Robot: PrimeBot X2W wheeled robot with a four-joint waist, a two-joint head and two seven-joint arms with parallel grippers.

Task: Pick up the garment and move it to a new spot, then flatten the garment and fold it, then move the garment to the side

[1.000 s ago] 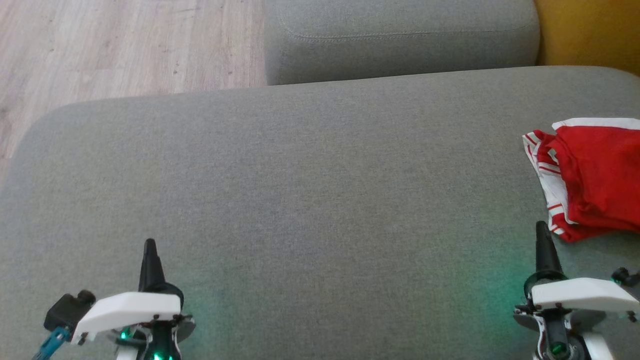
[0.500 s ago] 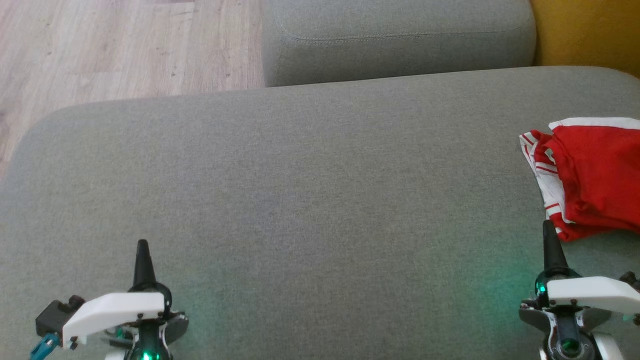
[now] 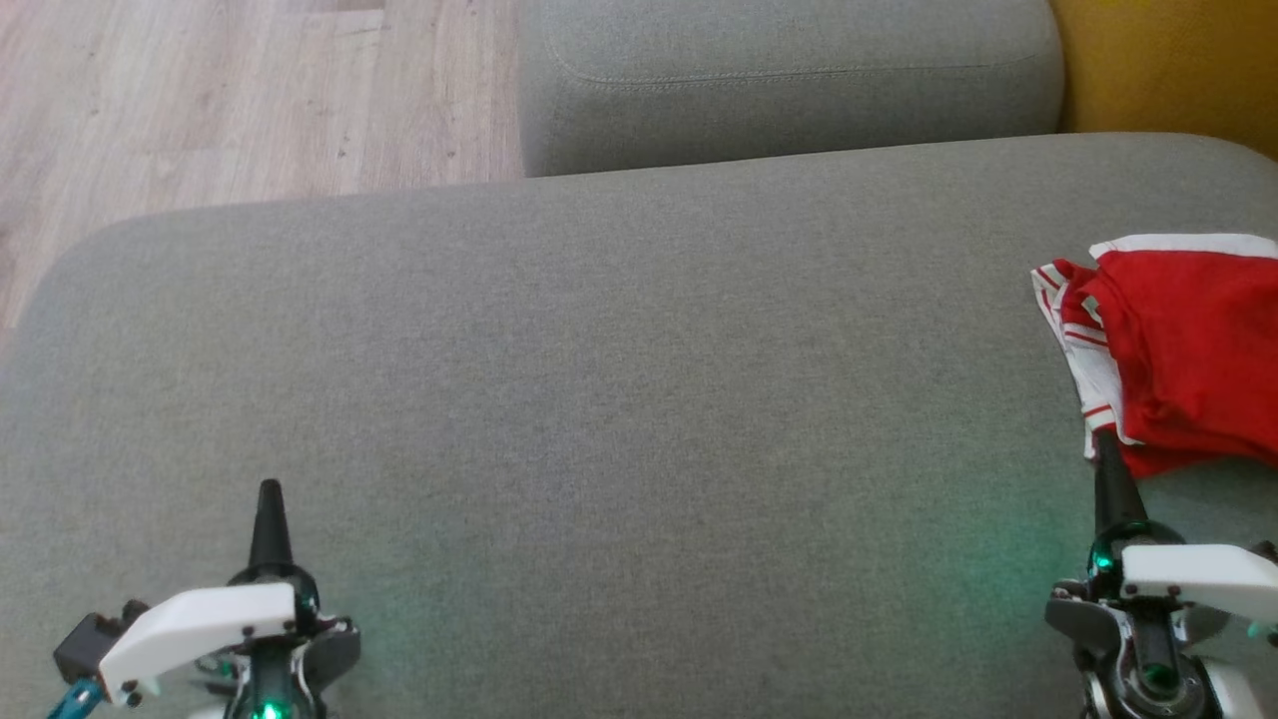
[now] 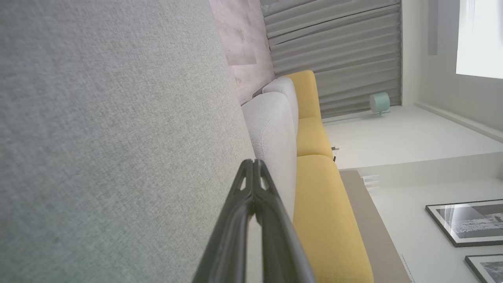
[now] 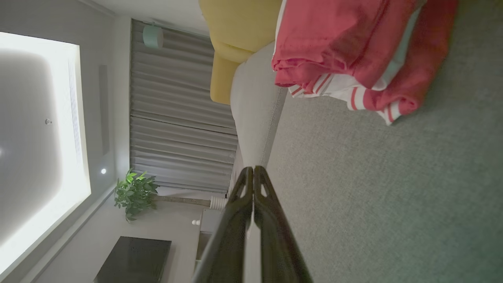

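The red, white-striped garment (image 3: 1188, 350) is lying folded at the right edge of the frame on the grey sofa seat (image 3: 599, 350). The right end effector (image 3: 1104, 454), fingers pressed together, is pointing up at the lower right, near the garment's lower corner. The left end effector (image 3: 270, 499), likewise pressed together, is sitting at the lower left, well apart from it.

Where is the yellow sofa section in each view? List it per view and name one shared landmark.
Head view: yellow sofa section, top right corner.
Left wrist view: yellow sofa section, right of centre, running down to the bottom edge.
Right wrist view: yellow sofa section, top centre.
Shared landmark: the grey back cushion, directly beside it in every view.
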